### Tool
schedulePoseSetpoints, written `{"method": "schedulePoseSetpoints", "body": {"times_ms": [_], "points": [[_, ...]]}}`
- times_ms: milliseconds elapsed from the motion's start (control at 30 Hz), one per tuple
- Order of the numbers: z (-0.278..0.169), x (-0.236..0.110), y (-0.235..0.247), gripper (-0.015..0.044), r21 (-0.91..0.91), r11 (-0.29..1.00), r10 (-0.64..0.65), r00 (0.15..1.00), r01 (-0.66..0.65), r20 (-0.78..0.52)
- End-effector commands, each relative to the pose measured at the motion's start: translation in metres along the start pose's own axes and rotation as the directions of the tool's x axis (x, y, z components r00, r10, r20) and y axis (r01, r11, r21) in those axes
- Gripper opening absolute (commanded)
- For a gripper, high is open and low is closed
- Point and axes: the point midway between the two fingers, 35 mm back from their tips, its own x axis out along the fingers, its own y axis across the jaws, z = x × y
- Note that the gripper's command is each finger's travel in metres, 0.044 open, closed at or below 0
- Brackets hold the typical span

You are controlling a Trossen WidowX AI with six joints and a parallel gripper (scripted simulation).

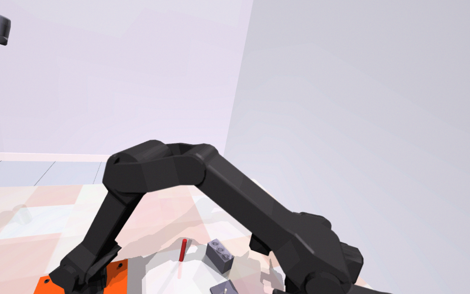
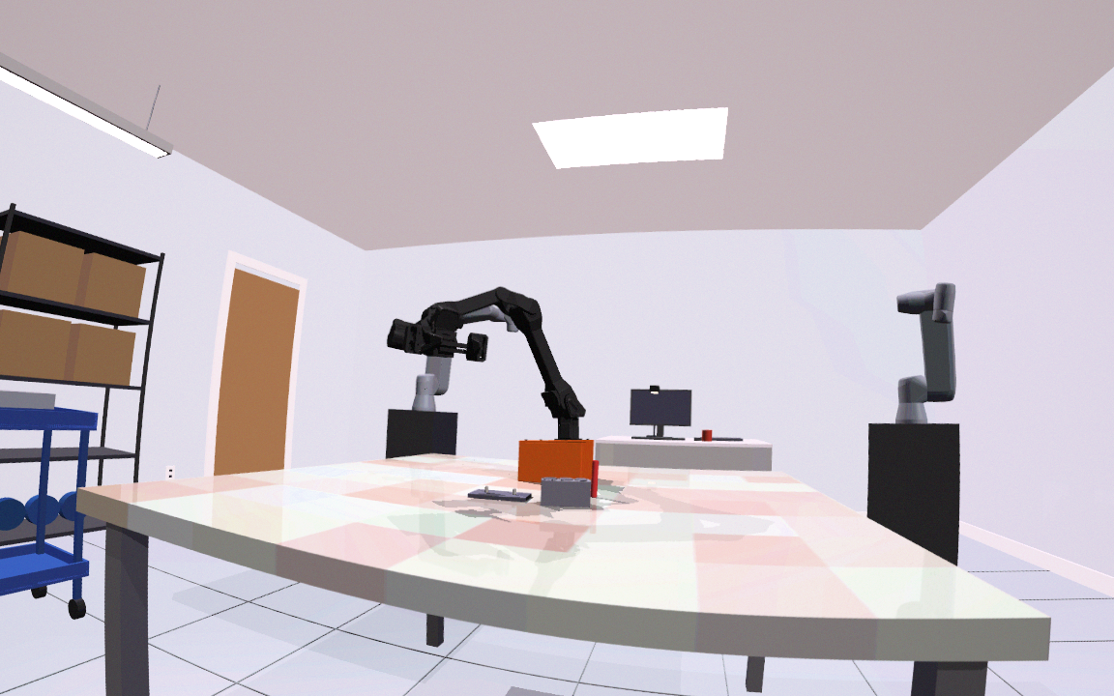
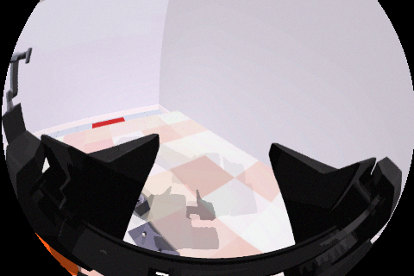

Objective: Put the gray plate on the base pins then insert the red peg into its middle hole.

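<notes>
The gray plate [image 1: 219, 256] [image 2: 565, 493], a thick block with three holes facing up, rests on the table beside the base, off its pins. The flat dark gray base [image 1: 219, 288] [image 2: 489, 496] [image 3: 154, 241] lies on the table; its two pins point up in the exterior view. The red peg [image 1: 182, 250] [image 2: 595, 478] stands upright on the table, near the plate. My gripper [image 3: 216, 146] is open and empty, raised above the table and away from all three. The wrist view shows only part of the plate [image 3: 142, 208] behind a finger, and no peg.
The orange arm mount [image 1: 118, 279] [image 2: 554, 460] stands on the patchwork table [image 2: 596, 596], behind the plate in the exterior view. Other gray arms [image 2: 939, 355] stand on black pedestals beyond the table. A blue cart [image 2: 15, 420] and a shelf stand at the left in the exterior view.
</notes>
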Motion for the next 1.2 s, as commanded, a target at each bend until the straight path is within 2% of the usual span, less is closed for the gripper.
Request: {"method": "schedulePoseSetpoints", "body": {"times_ms": [0, 67, 167, 233, 367, 467, 667, 867, 1033, 1167], "points": [[0.000, 0.000, 0.000, 0.0426, 0.000, 1.000, 0.000, 1.000, 0.000, 0.000], [-0.004, 0.008, 0.003, 0.0440, 0.064, 0.998, 0.018, 0.999, -0.017, -0.030], [-0.023, 0.040, 0.019, 0.0440, 0.330, 0.943, 0.097, 0.983, -0.040, -0.158], [-0.036, 0.061, 0.031, 0.0440, 0.494, 0.869, 0.149, 0.957, -0.008, -0.248], [-0.061, 0.096, 0.058, 0.0440, 0.722, 0.671, 0.239, 0.874, 0.166, -0.423], [-0.078, 0.116, 0.077, 0.0440, 0.782, 0.520, 0.283, 0.796, 0.342, -0.536], [-0.100, 0.139, 0.106, 0.0440, 0.724, 0.297, 0.314, 0.653, 0.622, -0.690], [-0.119, 0.156, 0.135, 0.0440, 0.523, 0.067, 0.295, 0.483, 0.850, -0.824], [-0.132, 0.166, 0.157, 0.0440, 0.307, -0.141, 0.233, 0.333, 0.941, -0.914], [-0.140, 0.171, 0.175, 0.0440, 0.157, -0.327, 0.149, 0.215, 0.932, -0.965]]}}
